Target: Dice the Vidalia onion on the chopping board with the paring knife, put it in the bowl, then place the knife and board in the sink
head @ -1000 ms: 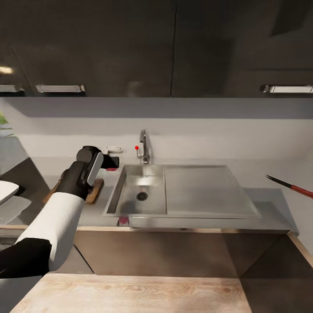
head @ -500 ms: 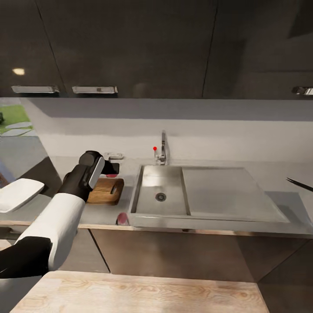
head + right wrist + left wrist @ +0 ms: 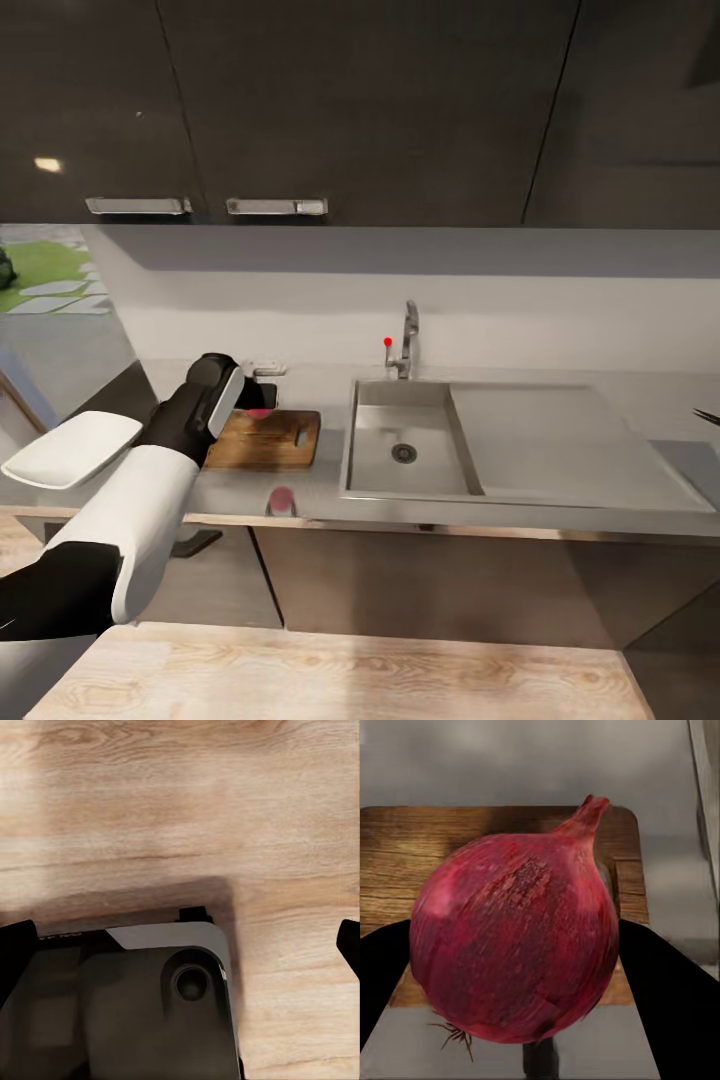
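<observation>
Left gripper [image 3: 514,967] is clamped on the onion [image 3: 517,945], one black finger [image 3: 660,997] pressed against each side of the bulb. It's a dark red, papery one, and in the left wrist view its pointed neck tip aims to the upper right, with the hairy root end at the lower left. So its long axis runs across the direction the fingers point.

From the head view, that gripper [image 3: 258,398] hangs over the back left part of the brown board [image 3: 275,440], which lies lengthwise along the grey countertop [image 3: 300,480], just left of the steel sink [image 3: 410,450]. White bowl [image 3: 70,450] sits further left.

Right gripper: its fingertips [image 3: 15,952] show at the edges of the right wrist view, spread wide with nothing between them, over pale wood flooring [image 3: 180,810].
</observation>
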`<state>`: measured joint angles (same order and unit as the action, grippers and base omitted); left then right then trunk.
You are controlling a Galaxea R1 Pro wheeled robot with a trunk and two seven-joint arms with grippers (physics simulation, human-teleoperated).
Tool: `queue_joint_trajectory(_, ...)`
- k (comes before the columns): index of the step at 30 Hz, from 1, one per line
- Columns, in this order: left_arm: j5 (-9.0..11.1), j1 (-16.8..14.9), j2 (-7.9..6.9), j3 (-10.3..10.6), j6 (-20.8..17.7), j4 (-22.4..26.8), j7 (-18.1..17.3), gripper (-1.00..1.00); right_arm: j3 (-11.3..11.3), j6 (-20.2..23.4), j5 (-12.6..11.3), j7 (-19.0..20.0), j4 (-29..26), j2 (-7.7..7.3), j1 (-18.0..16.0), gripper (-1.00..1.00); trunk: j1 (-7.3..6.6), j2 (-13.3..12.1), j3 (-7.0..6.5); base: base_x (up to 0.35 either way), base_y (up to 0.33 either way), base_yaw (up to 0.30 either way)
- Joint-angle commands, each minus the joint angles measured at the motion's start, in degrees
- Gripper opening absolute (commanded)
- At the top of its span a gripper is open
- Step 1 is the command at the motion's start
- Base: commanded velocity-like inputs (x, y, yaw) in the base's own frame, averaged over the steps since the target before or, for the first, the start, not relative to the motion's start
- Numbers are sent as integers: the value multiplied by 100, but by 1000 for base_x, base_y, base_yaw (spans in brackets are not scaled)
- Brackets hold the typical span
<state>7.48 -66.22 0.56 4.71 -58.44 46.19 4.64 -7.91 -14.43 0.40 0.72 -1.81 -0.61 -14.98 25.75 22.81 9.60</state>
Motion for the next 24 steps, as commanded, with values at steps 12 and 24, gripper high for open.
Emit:
queue_joint_trajectory(12, 45, -5, 30, 25, 2, -455, 45, -100, -35, -24, 4, 8, 5, 0, -5, 100, 3, 12, 11, 0, 241, 0)
queue_joint_trajectory(24, 43, -5, 170, 30, 23, -641, 38, -100, -41, -24, 4, 8, 5, 8, -5, 100, 3, 12, 11, 4, 5, 0)
